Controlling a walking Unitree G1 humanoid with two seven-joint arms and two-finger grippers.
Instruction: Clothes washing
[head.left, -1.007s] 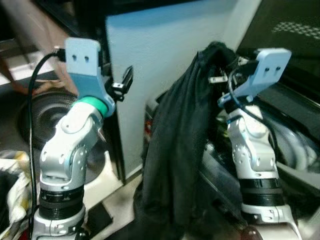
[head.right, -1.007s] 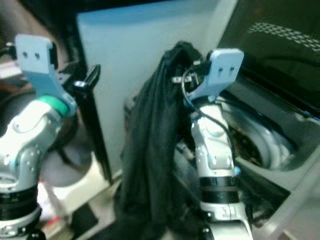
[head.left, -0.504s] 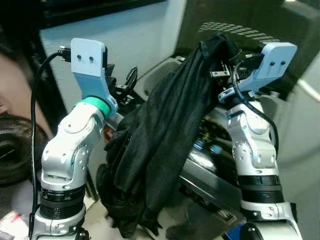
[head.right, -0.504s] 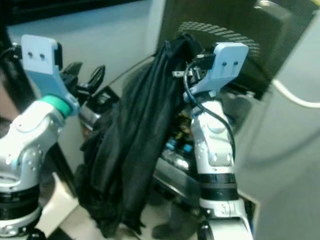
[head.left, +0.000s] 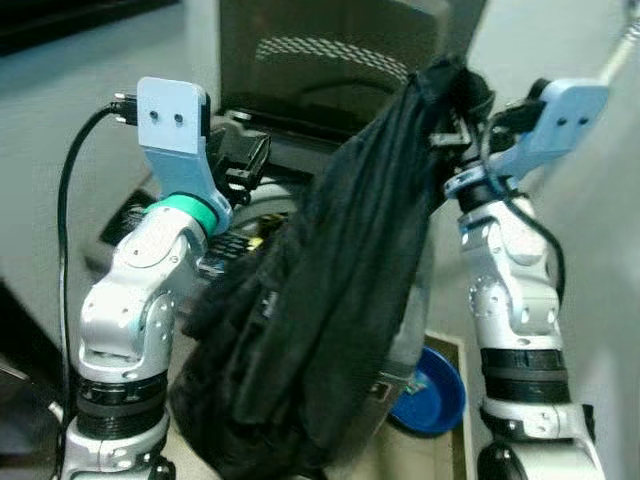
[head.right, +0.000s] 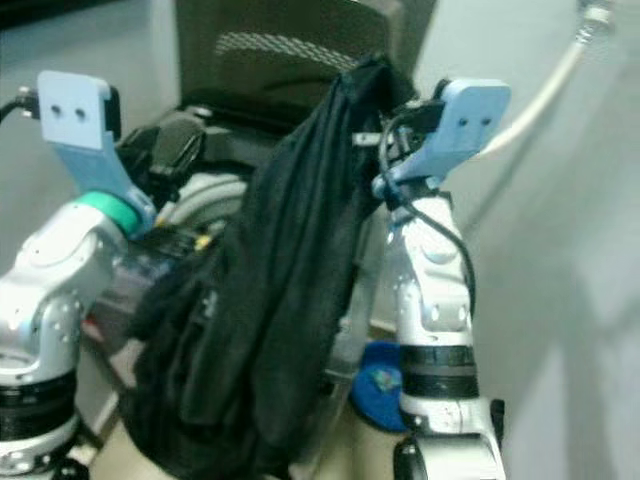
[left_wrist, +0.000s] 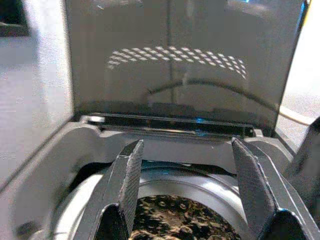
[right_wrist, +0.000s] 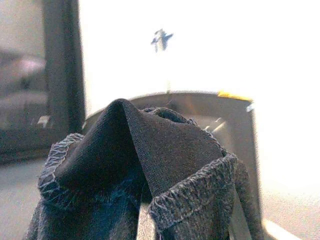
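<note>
A long black garment (head.left: 330, 300) hangs from my right gripper (head.left: 458, 98), which is raised at chest height and shut on the cloth's bunched top edge (right_wrist: 135, 170). The cloth drapes down in front of a top-loading washing machine (head.left: 250, 215) whose dark lid (left_wrist: 170, 65) stands open. My left gripper (left_wrist: 187, 192) is held open over the near edge of the tub, with nothing between its fingers (left_wrist: 127, 172). Inside the drum (left_wrist: 165, 186) lies some dark patterned laundry (left_wrist: 180, 222).
A blue basin (head.left: 437, 397) sits on the floor to the right of the machine, by my right arm. A white hose (head.right: 545, 85) runs down the pale wall at the right. A grey wall panel (left_wrist: 30, 100) stands to the machine's left.
The camera has swung round: the white panel has slid out to the left and the open washing machine now stands before me. The garment still hangs from the right gripper.
</note>
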